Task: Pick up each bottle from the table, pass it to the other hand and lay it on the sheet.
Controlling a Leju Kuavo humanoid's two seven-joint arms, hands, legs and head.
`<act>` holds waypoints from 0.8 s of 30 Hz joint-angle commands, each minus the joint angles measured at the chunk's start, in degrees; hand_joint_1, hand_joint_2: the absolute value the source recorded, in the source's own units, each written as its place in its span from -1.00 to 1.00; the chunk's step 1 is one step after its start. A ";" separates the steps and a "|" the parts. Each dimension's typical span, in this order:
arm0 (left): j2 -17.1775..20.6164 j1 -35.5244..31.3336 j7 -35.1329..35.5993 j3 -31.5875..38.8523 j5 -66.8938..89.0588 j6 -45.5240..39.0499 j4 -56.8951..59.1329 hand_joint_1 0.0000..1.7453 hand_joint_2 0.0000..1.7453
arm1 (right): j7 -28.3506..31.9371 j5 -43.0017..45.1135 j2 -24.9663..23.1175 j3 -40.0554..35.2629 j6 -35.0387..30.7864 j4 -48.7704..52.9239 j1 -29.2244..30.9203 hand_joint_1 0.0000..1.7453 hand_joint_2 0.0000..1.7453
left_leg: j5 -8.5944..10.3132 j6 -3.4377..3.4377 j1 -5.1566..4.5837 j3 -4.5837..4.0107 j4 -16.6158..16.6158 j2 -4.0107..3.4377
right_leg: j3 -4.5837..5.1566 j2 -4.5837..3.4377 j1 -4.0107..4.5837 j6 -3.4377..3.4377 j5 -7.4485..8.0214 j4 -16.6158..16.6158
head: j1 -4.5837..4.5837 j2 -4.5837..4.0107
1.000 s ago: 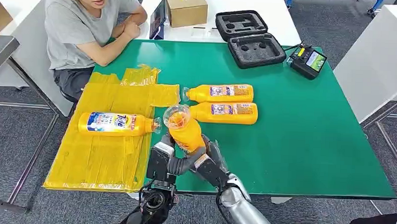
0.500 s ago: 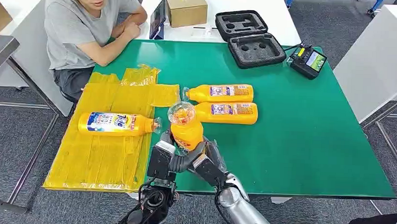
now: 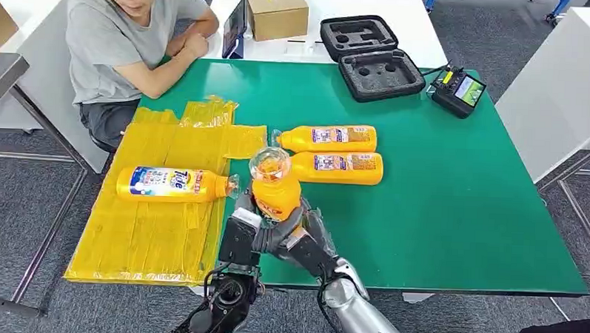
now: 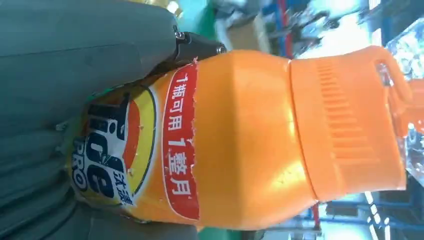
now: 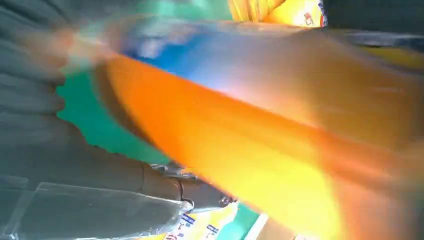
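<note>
Handover in progress: I see left hand (image 3: 241, 235) gripping and right hand (image 3: 304, 237) letting go of the upright orange bottle (image 3: 275, 192) above the desk (image 3: 439, 208) edge. Next, lay it on the yellow sheet (image 3: 157, 221).

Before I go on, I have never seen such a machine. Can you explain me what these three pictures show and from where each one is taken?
It is a humanoid robot with two silver arms, each ending in a hand. The wide picture comes from its head, looking down at a green table. The other two come from cameras at its wrists, very close and turned sideways.

Both hands, the left hand and the right hand, are around one orange bottle, held upright above the table's near edge.

One bottle on the sheet lies on a yellow sheet. Two more bottles lie on the green. A person sits at the far corner beside a cardboard box.
</note>
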State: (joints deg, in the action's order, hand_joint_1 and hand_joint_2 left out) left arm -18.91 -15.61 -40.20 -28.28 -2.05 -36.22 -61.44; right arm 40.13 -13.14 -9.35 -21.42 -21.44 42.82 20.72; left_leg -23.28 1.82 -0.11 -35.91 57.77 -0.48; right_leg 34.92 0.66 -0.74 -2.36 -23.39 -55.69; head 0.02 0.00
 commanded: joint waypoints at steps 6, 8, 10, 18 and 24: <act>11.01 -2.38 0.20 3.62 19.52 -3.78 -7.69 1.00 1.00 | -0.13 2.45 -0.10 -0.56 0.53 -0.40 -0.89 -1.00 1.00 | -0.05 -0.09 0.04 0.22 -0.08 -0.08 | -0.17 -0.13 0.03 0.08 -0.03 0.05 | -0.02 0.00; 14.01 -3.23 0.20 2.83 24.27 -3.78 -7.03 1.00 1.00 | -0.13 3.30 0.70 -0.11 0.72 0.74 -1.67 -1.00 1.00 | -0.06 -0.09 0.04 0.22 -0.07 -0.08 | -0.16 -0.13 0.03 0.08 -0.04 0.03 | 0.00 0.00; 17.35 -5.15 0.20 0.83 23.04 -2.09 -5.23 1.00 1.00 | -0.13 3.80 1.15 0.12 1.32 1.86 -2.43 -1.00 1.00 | -0.04 -0.09 0.06 0.20 -0.07 -0.03 | -0.16 -0.08 0.04 0.08 -0.04 0.04 | 0.00 0.00; 25.89 -7.08 5.10 -0.44 31.52 2.34 -2.40 1.00 1.00 | -0.13 4.44 1.70 0.38 2.77 3.93 -3.76 -1.00 1.00 | -0.07 -0.14 0.07 0.35 -0.08 -0.04 | -0.27 -0.11 0.05 0.14 -0.09 0.02 | -0.02 0.00; 39.95 -7.81 16.09 -0.87 45.06 12.32 -6.14 1.00 1.00 | -0.13 6.29 1.81 2.08 5.30 3.47 -3.31 -1.00 1.00 | -0.14 -0.21 0.13 0.39 -0.01 -0.26 | -0.21 -0.33 0.10 0.18 -0.12 -0.06 | -0.02 0.00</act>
State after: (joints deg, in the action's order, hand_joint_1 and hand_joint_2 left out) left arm 4.64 -20.28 -30.15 -26.97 36.35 -31.92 -67.38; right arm 40.13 -8.11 -8.17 -21.36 -18.12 46.88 16.30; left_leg -23.23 1.75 -0.03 -35.89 57.76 -0.57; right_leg 34.97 0.59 -0.69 -2.33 -23.39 -55.73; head 0.00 0.00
